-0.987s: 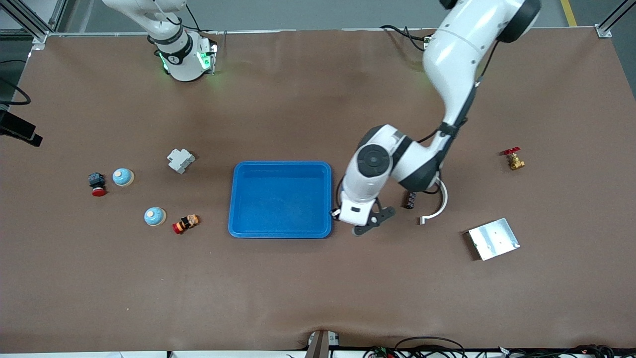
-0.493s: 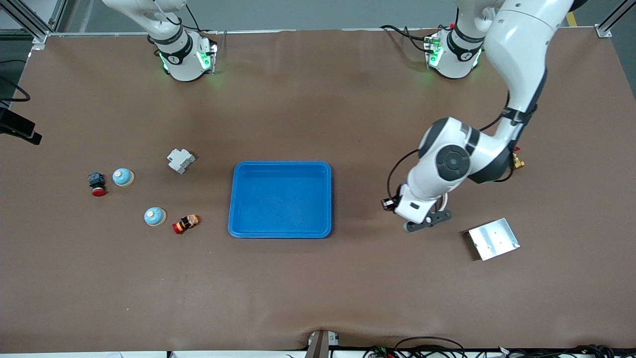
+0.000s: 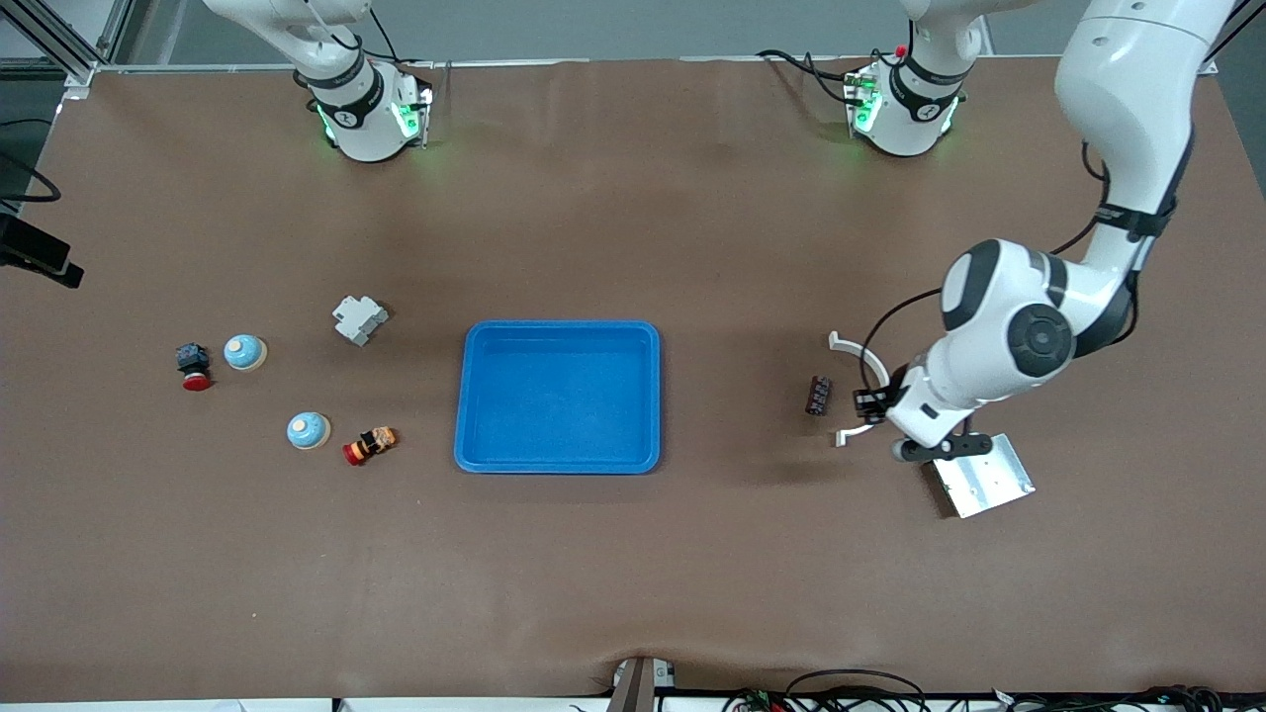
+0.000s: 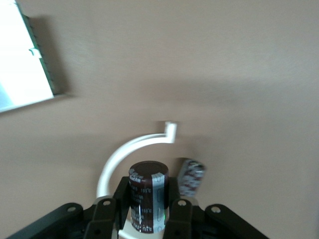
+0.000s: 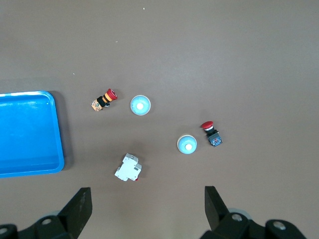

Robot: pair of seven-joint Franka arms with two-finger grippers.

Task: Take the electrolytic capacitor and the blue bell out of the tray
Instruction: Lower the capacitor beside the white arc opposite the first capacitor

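Left gripper is clenching a capacitor over the white ring. Right gripper is waiting with jaws spread, above the bells.

The left arm comes from its base at the upper right of the front view, rises out of the frame's top edge, then bends down through a white elbow at the right edge to a round wrist in the middle right. Its left gripper hangs low at the right of centre, pointing down. In the left wrist view its 2 black fingers are closed on a dark capacitor standing upright between them. The right arm waits, its base showing at the upper left and its black gripper at the left edge. The right gripper has its 2 fingers spread wide at the bottom of the right wrist view, holding nothing.
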